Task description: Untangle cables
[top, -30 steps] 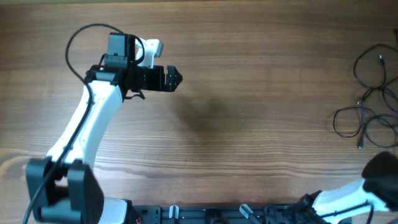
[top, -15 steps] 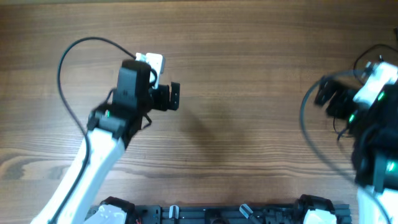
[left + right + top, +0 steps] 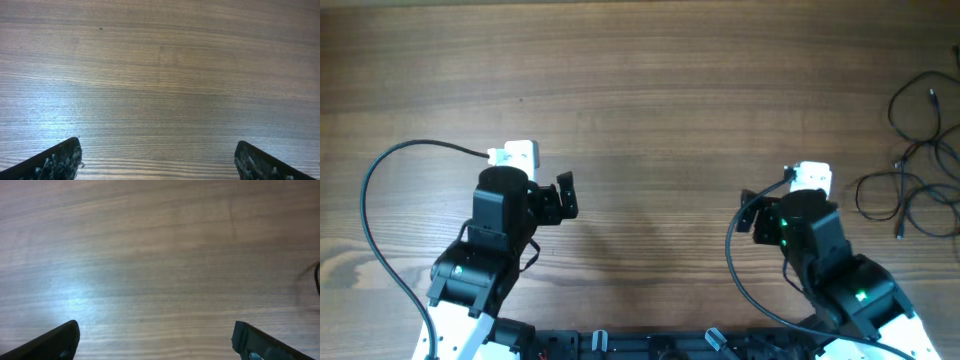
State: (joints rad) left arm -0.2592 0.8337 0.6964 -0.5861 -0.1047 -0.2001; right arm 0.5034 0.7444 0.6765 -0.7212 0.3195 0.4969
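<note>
Cables (image 3: 908, 180): thin black cords in loose overlapping loops against the right edge of the wooden table (image 3: 670, 80), running from about mid-height toward the far right corner. Small plug ends show among the loops. Some strands run out of the overhead view at the right, so the full extent cannot be seen. Nothing touches them.

Left gripper (image 3: 565, 195): left part of the table, about midway between the near and far edges, well apart from the cords. Left wrist view shows its fingers (image 3: 60, 160) spread wide at the bottom corners, only bare wood grain between them.

Right gripper (image 3: 748, 214): near-right part of the table, nearer the cords than the left one but clear of them. Right wrist view shows its two fingers (image 3: 257, 342) likewise set wide apart, gripping nothing. A blurred dark strand (image 3: 317, 277) sits at the right margin of that view; too indistinct to say which cord.

Each arm carries a thicker black lead (image 3: 380, 170) arcing beside it.
</note>
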